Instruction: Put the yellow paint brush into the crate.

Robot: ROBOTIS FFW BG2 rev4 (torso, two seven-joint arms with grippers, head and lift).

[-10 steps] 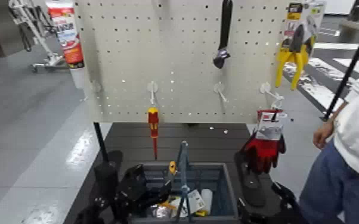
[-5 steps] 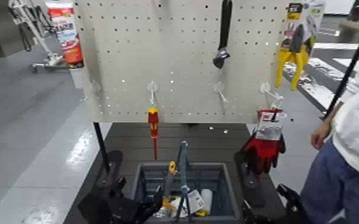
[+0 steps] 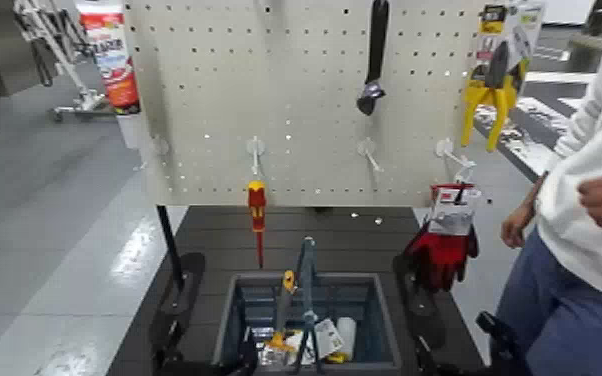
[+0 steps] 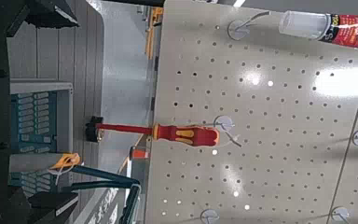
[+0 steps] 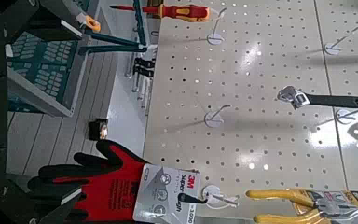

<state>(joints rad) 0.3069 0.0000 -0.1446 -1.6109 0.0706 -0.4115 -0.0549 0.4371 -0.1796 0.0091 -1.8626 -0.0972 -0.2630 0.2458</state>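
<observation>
Brush (image 3: 282, 305) upright inside crate (image 3: 385, 325), beside hoop handle (image 3: 307, 285).

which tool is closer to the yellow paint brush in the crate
Left. The left tool sits just beside the yellow paint brush at the crate; the right tool is off past its far side.

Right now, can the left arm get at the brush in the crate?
Probably yes. The yellow paint brush leans in the left half of the crate, tip above the rim; the left pincer sits low at its near-left corner, nothing between.
</observation>
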